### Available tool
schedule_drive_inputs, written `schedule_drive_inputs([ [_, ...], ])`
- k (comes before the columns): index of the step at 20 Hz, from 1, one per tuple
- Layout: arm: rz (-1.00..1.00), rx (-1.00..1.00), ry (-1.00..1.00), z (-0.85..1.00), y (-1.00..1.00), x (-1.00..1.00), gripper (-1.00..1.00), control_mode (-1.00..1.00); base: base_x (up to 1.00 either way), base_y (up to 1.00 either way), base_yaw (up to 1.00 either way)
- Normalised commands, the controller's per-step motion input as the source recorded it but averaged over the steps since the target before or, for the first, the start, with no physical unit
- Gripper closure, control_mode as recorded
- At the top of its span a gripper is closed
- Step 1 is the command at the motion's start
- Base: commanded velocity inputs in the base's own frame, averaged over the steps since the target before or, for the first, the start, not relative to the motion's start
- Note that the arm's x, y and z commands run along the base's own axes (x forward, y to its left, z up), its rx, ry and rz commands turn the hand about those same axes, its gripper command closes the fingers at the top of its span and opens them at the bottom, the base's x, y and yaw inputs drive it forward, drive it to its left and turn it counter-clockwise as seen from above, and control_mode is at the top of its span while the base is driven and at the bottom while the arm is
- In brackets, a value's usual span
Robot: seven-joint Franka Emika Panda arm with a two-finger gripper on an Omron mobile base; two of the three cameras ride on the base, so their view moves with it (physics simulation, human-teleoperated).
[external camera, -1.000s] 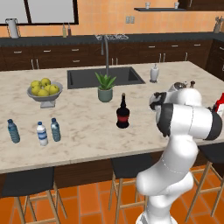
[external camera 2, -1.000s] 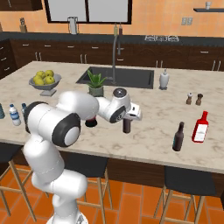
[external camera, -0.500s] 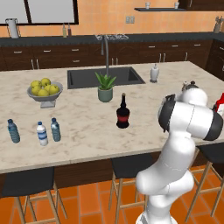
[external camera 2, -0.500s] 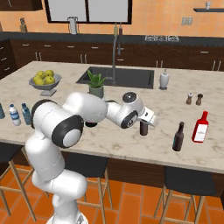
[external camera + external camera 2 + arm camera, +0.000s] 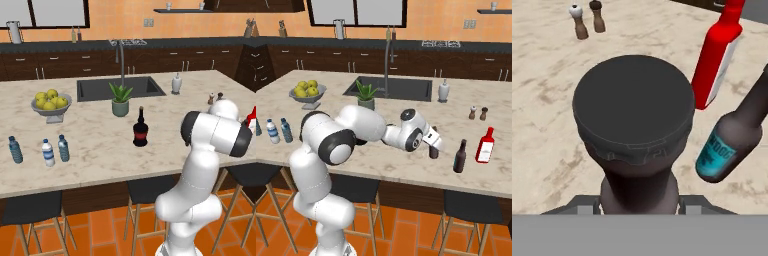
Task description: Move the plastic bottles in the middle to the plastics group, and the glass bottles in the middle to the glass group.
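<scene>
A: Over the right end of the tabletop (image 5: pixel 406 170): what was w/ the jaws?

B: Partly closed round the neck of a dark bottle (image 5: pixel 634 107), one finger each side. Looked like a firm hold, cap right under the cam.

A: Where's it vs. the glass group?

B: Near, not there. Red bottle (image 5: pixel 485 145) stood further right, a teal-labelled bottle (image 5: pixel 459 156) between them, just beside the red one.

A: So how to finish it well?

B: IMO keep it upright, carry it low, aim for a bare spot near the red one, and don't clip the teal-labelled one. Base flat on the top before releasing, then lift straight up.

A: And after?

B: Round-bellied black bottle (image 5: pixel 140 131) by the plant, mid tabletop, not yet moved.
</scene>
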Motion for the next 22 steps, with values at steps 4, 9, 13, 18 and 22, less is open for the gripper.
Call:
schedule_drive_inputs([
  [4,-0.18,0.00,-0.01,0.16,-0.10,-0.27,1.00,-1.00,0.00,0.00,0.00],
  [9,-0.14,0.00,-0.01,0.03,-0.16,-0.21,1.00,-1.00,0.00,0.00,0.00],
  [13,-0.14,0.00,-0.04,0.00,-0.19,-0.02,1.00,-1.00,0.00,0.00,0.00],
  [18,-0.13,0.02,-0.01,0.04,-0.31,-0.06,1.00,-1.00,0.00,0.00,0.00],
  [22,-0.07,0.02,0.00,0.01,-0.11,0.00,1.00,-1.00,0.00,0.00,0.00],
])
